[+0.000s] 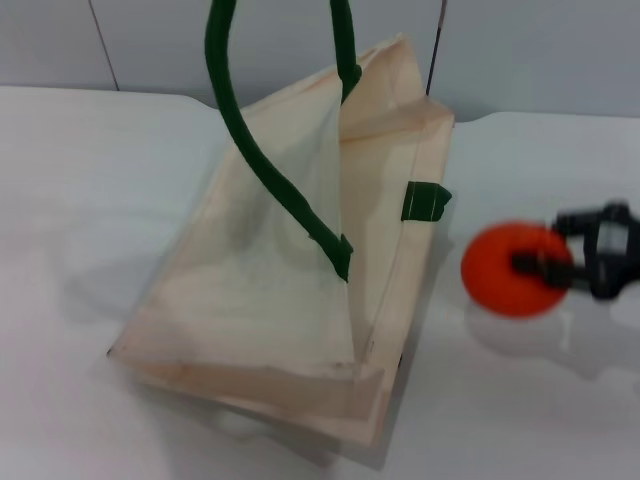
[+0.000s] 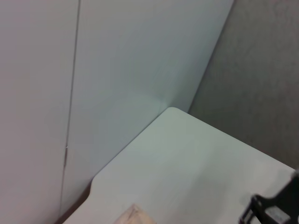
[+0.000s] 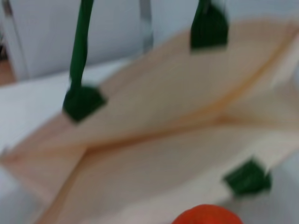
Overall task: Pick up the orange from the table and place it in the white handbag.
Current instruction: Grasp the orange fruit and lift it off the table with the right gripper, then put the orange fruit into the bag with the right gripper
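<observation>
While right hand (image 1: 548, 268) clamps orange (image 1: 508, 270) at frame right, white handbag (image 1: 300, 270) mouth lies left; left hand unseen.

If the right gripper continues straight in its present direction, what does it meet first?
Likely the white handbag: the right gripper, holding the orange, faces the bag's open side in the right wrist view. Height is unclear.
</observation>
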`<action>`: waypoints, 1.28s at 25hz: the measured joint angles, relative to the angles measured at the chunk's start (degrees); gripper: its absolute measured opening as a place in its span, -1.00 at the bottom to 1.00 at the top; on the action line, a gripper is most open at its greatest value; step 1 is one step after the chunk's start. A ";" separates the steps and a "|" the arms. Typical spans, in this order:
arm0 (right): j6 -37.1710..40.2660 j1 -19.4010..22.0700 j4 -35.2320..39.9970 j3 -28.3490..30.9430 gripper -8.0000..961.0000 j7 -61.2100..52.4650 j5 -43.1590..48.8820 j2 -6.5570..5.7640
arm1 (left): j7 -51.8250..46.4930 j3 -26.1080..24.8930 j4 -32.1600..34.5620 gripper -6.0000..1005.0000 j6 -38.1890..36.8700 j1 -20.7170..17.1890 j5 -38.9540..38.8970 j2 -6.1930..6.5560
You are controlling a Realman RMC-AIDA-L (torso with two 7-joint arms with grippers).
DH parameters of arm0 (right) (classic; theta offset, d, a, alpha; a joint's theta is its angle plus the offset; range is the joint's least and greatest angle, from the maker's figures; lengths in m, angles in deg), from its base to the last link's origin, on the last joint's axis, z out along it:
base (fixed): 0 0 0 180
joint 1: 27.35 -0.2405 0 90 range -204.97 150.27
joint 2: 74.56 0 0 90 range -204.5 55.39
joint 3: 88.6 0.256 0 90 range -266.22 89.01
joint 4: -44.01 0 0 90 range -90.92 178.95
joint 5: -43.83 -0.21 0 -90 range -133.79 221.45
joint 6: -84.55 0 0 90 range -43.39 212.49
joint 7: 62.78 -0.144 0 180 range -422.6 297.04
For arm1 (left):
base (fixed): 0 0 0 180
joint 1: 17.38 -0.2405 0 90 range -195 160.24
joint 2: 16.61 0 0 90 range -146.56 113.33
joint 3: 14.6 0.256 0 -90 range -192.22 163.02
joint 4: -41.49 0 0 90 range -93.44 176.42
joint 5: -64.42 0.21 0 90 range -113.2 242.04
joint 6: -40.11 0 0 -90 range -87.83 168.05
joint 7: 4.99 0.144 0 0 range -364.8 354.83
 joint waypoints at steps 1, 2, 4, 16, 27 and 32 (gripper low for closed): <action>0.00 0.00 0.00 0.00 -0.10 0.00 0.00 0.00 | 0.10 0.00 0.23 -0.71 -0.01 0.18 0.07 0.01; 0.01 -0.16 0.11 0.01 -0.12 0.34 -2.31 -0.03 | 0.19 0.00 0.64 -0.71 -0.02 0.56 0.20 0.02; 0.02 -0.84 0.17 -0.04 -0.14 0.64 -5.13 -0.13 | 0.29 0.00 1.60 -0.71 -0.06 2.06 0.57 0.14; 4.95 -12.73 -3.46 -6.03 -0.27 0.67 -5.06 3.71 | 0.19 0.00 3.33 -0.71 -0.15 4.92 2.04 0.48; 16.40 -20.46 -13.19 -11.63 -0.52 0.45 -4.86 3.97 | -0.01 0.00 6.02 -0.71 -0.07 5.49 1.49 0.58; 19.44 -21.79 -15.26 -12.70 -0.61 0.31 -4.84 4.07 | -0.07 0.00 6.04 -0.71 -0.05 5.59 1.48 0.57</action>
